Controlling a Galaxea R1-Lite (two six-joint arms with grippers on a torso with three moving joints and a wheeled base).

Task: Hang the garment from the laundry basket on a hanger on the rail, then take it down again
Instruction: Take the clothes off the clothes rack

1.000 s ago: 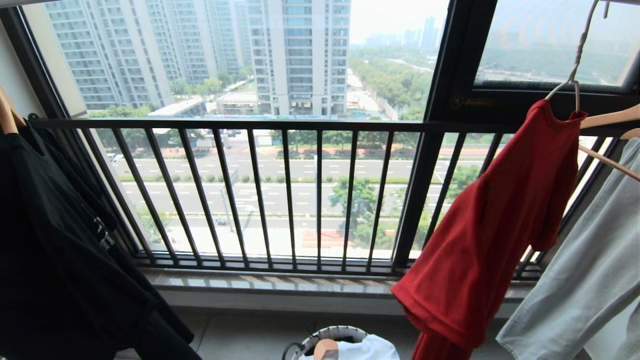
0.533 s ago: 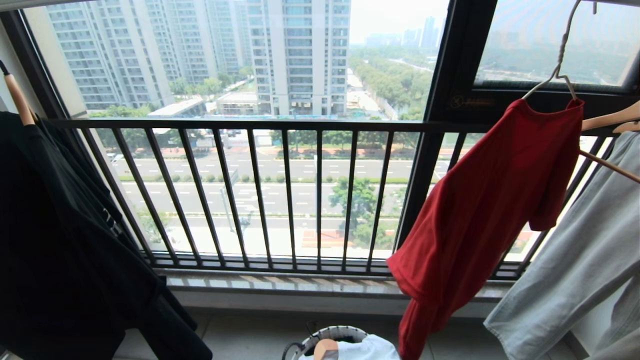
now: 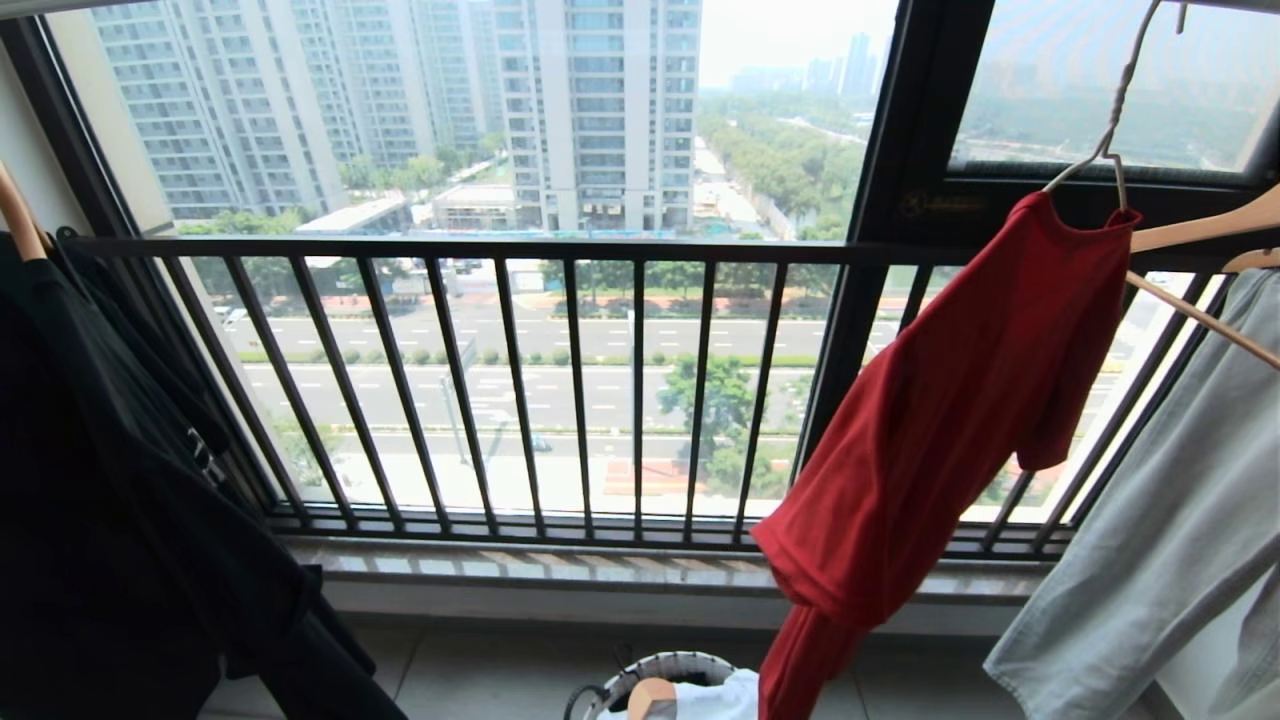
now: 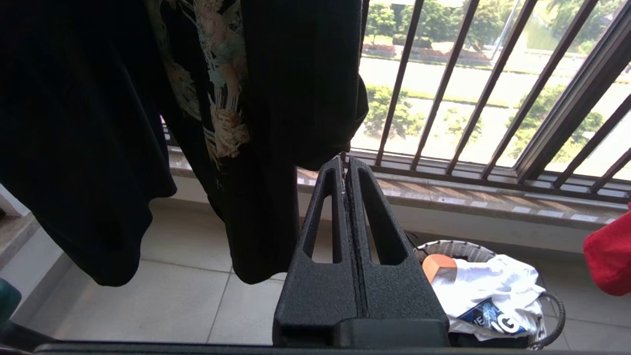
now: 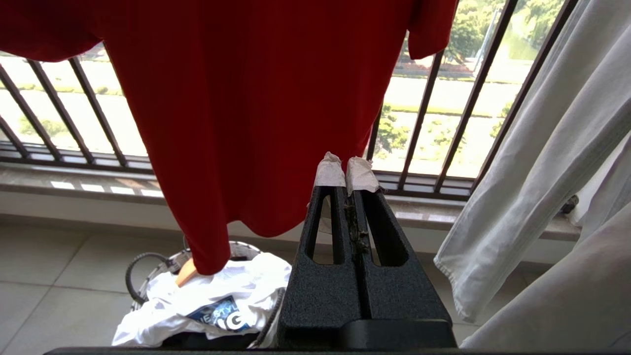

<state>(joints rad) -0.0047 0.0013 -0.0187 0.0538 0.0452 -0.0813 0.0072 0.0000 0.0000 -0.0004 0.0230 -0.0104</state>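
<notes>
the red t-shirt (image 3: 950,420) has swung left on its wire hanger (image 3: 1105,150); soft and light, we'd grasp the hanger neck. both grippers' fingers (image 4: 345,172) pressed together, empty.

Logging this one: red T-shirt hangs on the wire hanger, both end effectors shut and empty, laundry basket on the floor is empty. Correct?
Not quite: the laundry basket is not empty. The right wrist view shows a white printed garment in it. The rest stands: red T-shirt on the wire hanger, both end effectors shut and empty.

red garment (image 3: 940,420) tilted on hanger (image 3: 1110,130)
</notes>
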